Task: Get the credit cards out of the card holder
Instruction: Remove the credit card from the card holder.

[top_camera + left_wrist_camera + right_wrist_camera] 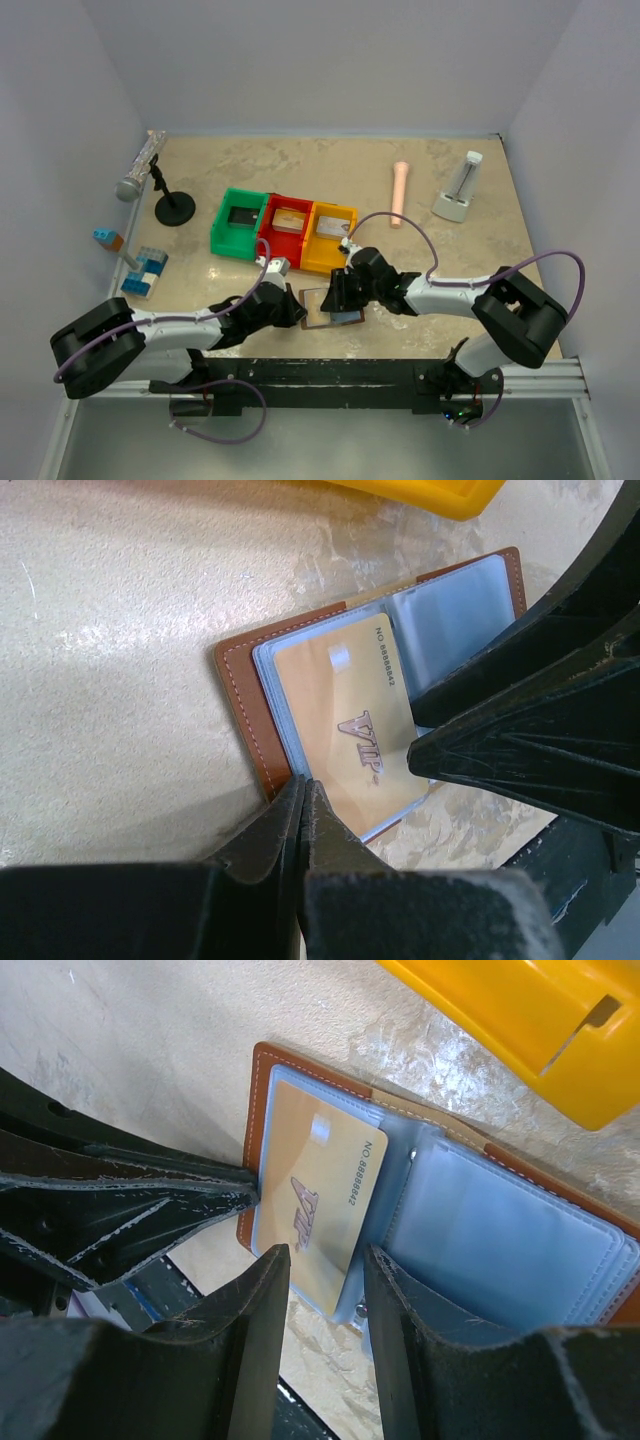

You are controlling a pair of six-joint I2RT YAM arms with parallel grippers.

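Observation:
The card holder [322, 310] lies open on the table in front of the bins, brown rim [240, 675] around pale blue-grey sleeves [500, 1230]. A gold "VIP" credit card [345, 710] sits in its left half and also shows in the right wrist view [318, 1195]. My left gripper [303, 785] is shut, its tips touching the holder's left rim; nothing shows between the jaws. It also shows in the top view [297, 312]. My right gripper [327, 1255] is open, its fingers either side of the card's near end, and shows in the top view [340, 298].
A green bin [240, 222], a red bin [285, 228] and a yellow bin [330, 238] stand in a row just beyond the holder. A microphone on a stand [160, 185] and toy bricks [145, 270] are at the left. A pink cylinder [400, 193] and a white dispenser [460, 190] are at the back right.

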